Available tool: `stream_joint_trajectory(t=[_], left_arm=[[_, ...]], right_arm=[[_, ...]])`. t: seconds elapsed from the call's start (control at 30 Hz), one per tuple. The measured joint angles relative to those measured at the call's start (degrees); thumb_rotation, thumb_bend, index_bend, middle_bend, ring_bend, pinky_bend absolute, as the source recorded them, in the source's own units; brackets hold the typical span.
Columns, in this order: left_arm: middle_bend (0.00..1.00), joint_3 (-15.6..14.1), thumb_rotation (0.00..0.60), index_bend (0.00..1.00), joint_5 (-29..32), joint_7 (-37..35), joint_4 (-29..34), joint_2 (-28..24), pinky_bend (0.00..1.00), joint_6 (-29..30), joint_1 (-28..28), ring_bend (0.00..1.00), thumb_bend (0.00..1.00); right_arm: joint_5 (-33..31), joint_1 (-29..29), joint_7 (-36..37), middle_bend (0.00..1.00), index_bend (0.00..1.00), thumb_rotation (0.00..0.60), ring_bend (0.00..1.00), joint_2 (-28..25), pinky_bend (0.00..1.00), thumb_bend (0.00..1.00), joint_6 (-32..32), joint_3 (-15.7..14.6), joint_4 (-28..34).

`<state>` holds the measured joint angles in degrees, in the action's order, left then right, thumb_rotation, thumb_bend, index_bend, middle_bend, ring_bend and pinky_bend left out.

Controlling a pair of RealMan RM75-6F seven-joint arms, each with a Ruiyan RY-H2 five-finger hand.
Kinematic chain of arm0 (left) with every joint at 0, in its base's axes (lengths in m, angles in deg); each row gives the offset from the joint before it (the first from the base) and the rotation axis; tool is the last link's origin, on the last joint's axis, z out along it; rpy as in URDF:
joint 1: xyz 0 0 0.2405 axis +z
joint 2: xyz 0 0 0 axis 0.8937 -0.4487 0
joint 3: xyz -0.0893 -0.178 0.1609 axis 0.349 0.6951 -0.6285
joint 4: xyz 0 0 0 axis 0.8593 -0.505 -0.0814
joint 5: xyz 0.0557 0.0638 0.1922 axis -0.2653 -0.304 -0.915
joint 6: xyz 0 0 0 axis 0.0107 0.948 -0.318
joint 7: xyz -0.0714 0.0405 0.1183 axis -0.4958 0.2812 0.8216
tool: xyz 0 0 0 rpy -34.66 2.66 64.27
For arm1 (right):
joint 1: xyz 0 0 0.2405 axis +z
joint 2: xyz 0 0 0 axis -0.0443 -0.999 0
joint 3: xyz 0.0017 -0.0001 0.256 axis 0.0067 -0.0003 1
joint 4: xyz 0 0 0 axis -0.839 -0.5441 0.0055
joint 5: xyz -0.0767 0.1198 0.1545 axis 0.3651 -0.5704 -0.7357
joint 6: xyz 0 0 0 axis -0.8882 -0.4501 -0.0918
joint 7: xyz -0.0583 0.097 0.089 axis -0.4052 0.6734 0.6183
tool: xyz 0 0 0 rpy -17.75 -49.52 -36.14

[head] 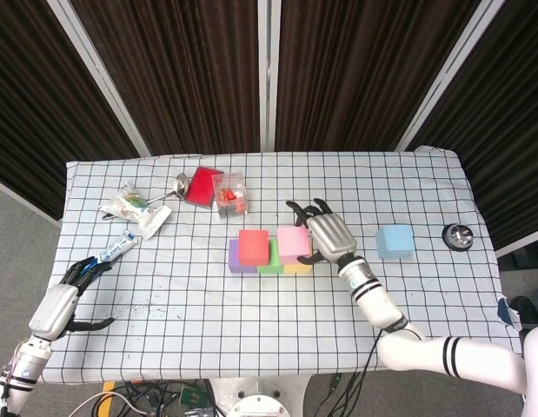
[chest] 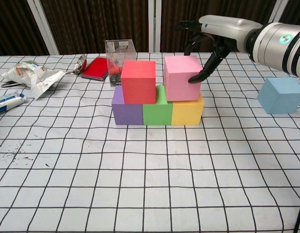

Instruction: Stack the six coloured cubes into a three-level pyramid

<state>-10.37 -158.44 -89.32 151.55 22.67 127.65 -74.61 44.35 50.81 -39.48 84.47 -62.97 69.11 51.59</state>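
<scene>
- Open tabletop [chest: 150, 184] in front of cube stack.
- Behind stack: clear container [chest: 120, 53], red box [chest: 95, 68] crowd approach.
- Rt side: blue cube [chest: 280, 95], gap betw. it & yellow cube [chest: 187, 109].
</scene>
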Motion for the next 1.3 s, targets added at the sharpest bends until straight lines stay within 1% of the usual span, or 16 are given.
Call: stream_joint_trajectory(t=[0.3,0.63,1.3], left_arm=[[0.18,-0.1,0.600,0.12,0.1,-0.2,-0.3,0.0,0.06,0.0,0.1,0.01,0.00],[0.18,-0.3,0.600,0.12,0.0,-0.9,-1.0,0.2,0.06,0.0,0.2,0.01,0.00],[0.18,-0.3,0.600,0.12,0.1,-1.2,-1.3,0.1,0.06,0.0,0.3,0.01,0.00]], right_arm=[[-0.4,0.3,-1.1,0.55,0.00,0.600,0.16,1.0,0.00,0.10,-1.2,-0.6,-0.3],[-0.2,-0.2,-2.1,0.55,0.00,0.600,0.16,3.0,0.00,0.10,-4.1,-0.8,-0.1],[-0.8,0.4,-3.2,0.55,0.00,0.600,0.16,4.7,0.00,0.10,-4.6,-0.2,-1.1]])
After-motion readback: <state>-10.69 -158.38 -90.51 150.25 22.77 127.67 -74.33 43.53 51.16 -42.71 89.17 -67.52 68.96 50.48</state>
